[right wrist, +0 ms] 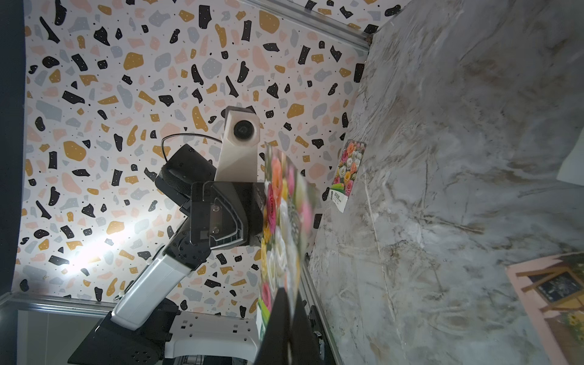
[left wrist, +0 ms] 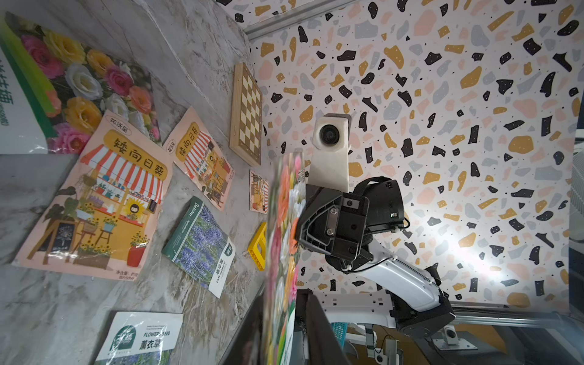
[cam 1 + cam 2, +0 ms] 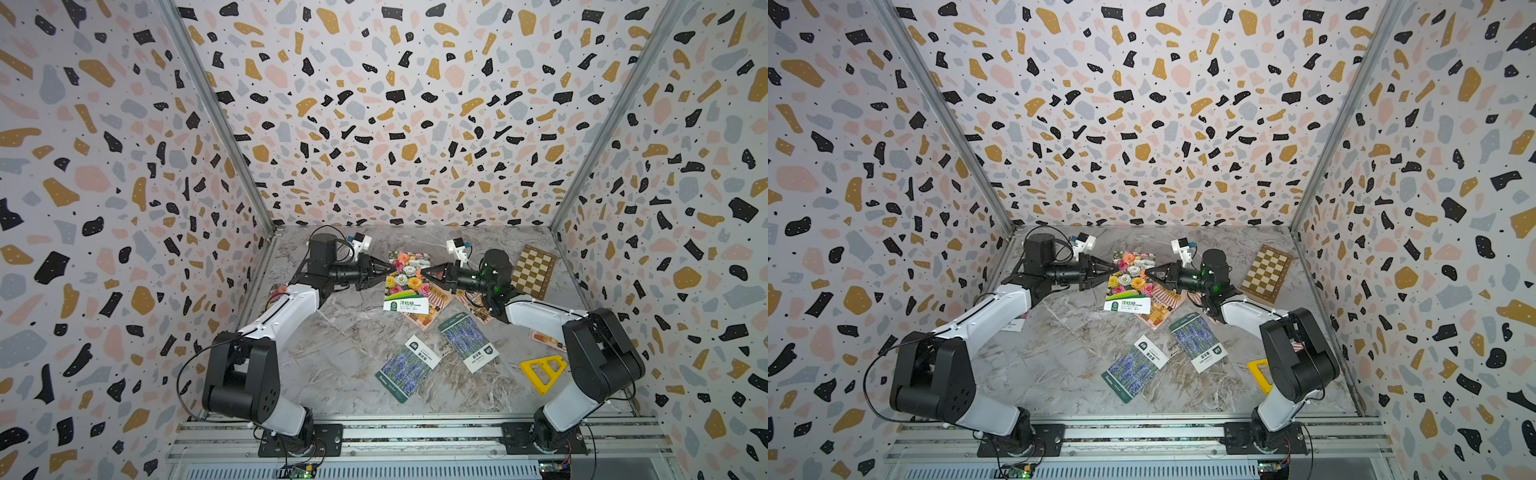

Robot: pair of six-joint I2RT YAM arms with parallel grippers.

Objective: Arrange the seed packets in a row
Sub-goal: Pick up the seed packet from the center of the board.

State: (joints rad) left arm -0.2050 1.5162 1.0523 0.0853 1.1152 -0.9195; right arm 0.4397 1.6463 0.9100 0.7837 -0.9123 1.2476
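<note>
A flower-photo seed packet (image 3: 407,278) (image 3: 1128,278) hangs above the table, pinched by my right gripper. My left gripper (image 3: 390,272) (image 2: 284,303) is closing on one edge and my right gripper (image 3: 423,273) (image 1: 286,300) is shut on the opposite edge; in both wrist views the packet (image 2: 281,237) (image 1: 281,221) shows edge-on between the fingers. Another flower packet (image 2: 82,85) lies flat on the table. Pink awning packets (image 3: 428,309) (image 3: 473,303) (image 3: 546,338) and two lavender packets (image 3: 409,368) (image 3: 469,343) lie scattered nearer the front. One more flower packet (image 3: 277,291) peeks out under my left arm.
A wooden checkerboard (image 3: 534,272) lies at the back right. A yellow triangular frame (image 3: 542,372) sits at the front right beside my right arm. Patterned walls close in the table on three sides.
</note>
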